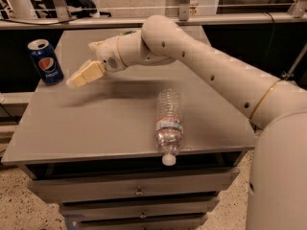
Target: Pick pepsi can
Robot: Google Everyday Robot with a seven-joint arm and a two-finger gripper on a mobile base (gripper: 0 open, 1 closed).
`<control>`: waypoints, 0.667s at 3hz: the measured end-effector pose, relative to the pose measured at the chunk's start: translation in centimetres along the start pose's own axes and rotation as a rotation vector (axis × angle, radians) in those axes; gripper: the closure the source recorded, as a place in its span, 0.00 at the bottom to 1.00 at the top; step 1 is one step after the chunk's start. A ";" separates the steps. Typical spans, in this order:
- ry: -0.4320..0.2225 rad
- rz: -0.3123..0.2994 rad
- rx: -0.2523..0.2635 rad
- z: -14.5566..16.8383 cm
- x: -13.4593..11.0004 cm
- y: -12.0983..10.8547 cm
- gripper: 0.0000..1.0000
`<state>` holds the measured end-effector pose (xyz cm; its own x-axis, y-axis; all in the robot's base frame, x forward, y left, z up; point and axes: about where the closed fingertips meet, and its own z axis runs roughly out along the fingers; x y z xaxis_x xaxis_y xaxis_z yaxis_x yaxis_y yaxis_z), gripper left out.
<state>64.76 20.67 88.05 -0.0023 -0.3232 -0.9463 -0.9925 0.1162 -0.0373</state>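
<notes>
The pepsi can [45, 61], dark blue with a red-white-blue logo and a silver top, stands upright at the far left edge of the grey table [96, 123]. My gripper [77, 79] hangs above the table just right of the can, pointing left and down towards it, a small gap away and not touching it. It holds nothing that I can see. The white arm reaches in from the right across the table.
A clear plastic bottle [168, 123] lies on its side near the table's front edge, cap pointing forward. A green item [125, 32] peeks out behind the arm at the back. Drawers [139, 188] sit under the tabletop. A rail and dark gaps run behind.
</notes>
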 end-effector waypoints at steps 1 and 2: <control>-0.045 -0.030 -0.022 3.8 -1.6 -1.1 0.00; -0.077 -0.049 -0.034 7.2 -2.6 -2.2 0.00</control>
<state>67.87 28.04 88.26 0.0542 -0.2542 -0.9656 -0.9948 0.0698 -0.0742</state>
